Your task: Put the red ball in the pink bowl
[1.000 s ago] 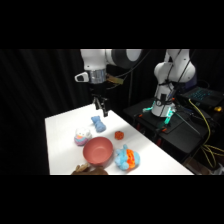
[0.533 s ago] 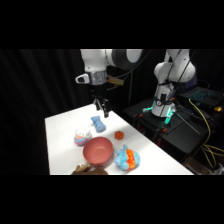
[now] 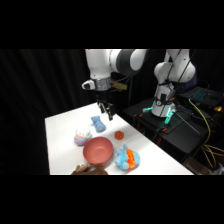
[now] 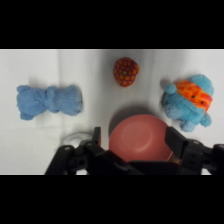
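The red ball (image 3: 119,135) (image 4: 125,71), small and red-orange, rests on the white table just beyond the pink bowl (image 3: 98,151) (image 4: 138,137). That bowl is deep, round, salmon-pink and holds nothing. My gripper (image 3: 106,112) (image 4: 136,139) hangs in the air above the table, over the far side of the bowl and near a light blue plush. It is open and holds nothing. In the wrist view its two black fingers (image 4: 96,137) stand wide apart on either side of the bowl, and the ball lies ahead of them.
A light blue plush (image 3: 97,123) (image 4: 49,100) lies behind the bowl. A blue plush with orange patches (image 3: 126,158) (image 4: 189,101) sits at the bowl's right. A small white-and-pastel round toy (image 3: 81,136) is on its left. A brownish shape (image 3: 90,170) shows at the table's front edge.
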### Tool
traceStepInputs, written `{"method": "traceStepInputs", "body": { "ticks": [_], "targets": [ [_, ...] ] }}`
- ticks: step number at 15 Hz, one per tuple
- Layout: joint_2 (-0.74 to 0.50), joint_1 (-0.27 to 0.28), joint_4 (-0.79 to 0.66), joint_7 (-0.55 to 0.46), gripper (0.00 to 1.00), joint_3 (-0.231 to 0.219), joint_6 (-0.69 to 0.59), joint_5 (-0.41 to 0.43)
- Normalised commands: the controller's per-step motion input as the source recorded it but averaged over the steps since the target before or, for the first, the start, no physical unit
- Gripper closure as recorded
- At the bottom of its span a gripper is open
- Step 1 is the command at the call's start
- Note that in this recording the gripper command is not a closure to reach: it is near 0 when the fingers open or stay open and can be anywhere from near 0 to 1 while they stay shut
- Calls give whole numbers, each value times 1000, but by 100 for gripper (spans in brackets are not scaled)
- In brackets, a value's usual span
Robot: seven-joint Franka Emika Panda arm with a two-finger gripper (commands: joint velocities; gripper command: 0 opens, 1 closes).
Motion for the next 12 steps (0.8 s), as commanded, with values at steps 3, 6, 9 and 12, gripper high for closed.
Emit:
{"method": "traceStepInputs", "body": {
  "ticks": [3,6,9,12],
  "targets": [
    [-291,-3,-392,7,0,-8,231,189],
    [-284,10,-349,-11,0,1,206,174],
    [-221,15,-335,-62,0,2,247,157],
    [-49,32,-288,-61,0,13,370,70]
  ]
}}
